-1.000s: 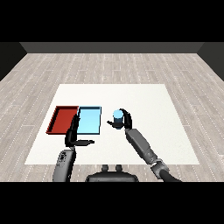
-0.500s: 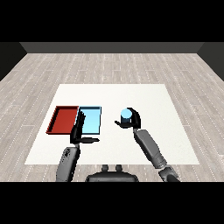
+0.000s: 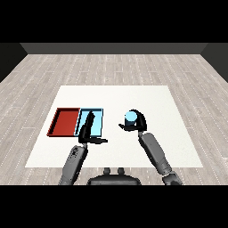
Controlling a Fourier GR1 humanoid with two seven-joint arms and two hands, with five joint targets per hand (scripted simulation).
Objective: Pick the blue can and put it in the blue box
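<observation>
The blue can (image 3: 130,117) is held upright in my right hand (image 3: 138,123), whose fingers and thumb curl round it, to the right of the trays and above the white table. The light blue tray (image 3: 98,120) lies left of the can, beside the red tray (image 3: 65,121). My left hand (image 3: 88,129) hovers over the blue tray's near left part, fingers straight and thumb stuck out to the right, holding nothing. It hides part of that tray.
The white table (image 3: 147,98) stretches well beyond the trays to the right and far side. Its near edge runs just below my forearms. Grey wooden floor surrounds it.
My right hand has carried the blue can a little to the right and nearer, lifting it. The left hand has moved to the right, over the blue tray.
</observation>
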